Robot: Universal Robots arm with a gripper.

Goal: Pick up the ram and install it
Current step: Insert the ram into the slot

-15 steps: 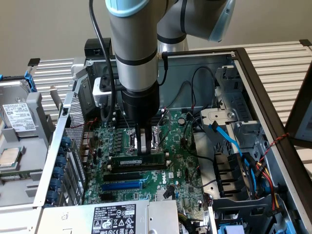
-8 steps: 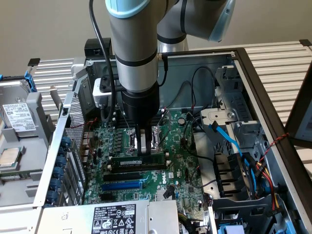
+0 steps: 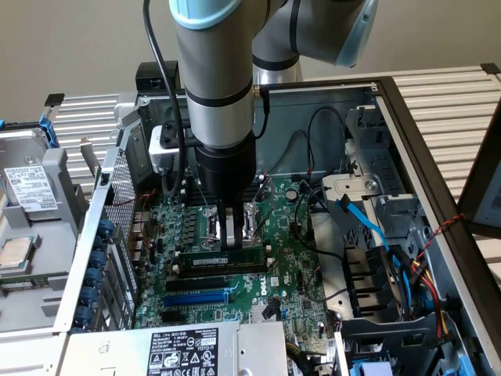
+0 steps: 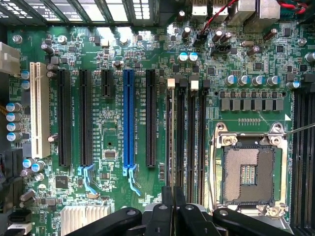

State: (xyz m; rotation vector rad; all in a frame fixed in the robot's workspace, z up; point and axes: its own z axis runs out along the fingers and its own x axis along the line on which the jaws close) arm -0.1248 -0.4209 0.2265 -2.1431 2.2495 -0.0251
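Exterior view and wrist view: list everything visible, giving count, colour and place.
computer case: one, dark, open
motherboard: one, green, inside the computer case
ram: one, green with white label, upright on the motherboard
blue slot: one, blue, on the motherboard near the ram
CPU socket: one, silver-framed, on the motherboard
hard drive: one, silver, outside the computer case, exterior view's left
blue cable: one, blue, exterior view's right of the motherboard
gripper: one, black, shut on the ram's top edge

Green motherboard (image 4: 113, 128) with black slots (image 4: 64, 118), one bright blue slot (image 4: 128, 118), one cream slot (image 4: 39, 110); green ram (image 3: 211, 260) with white label; black fingers (image 4: 168, 204); grey arm (image 3: 215, 70) with pale blue caps; blue cable (image 3: 368, 223)
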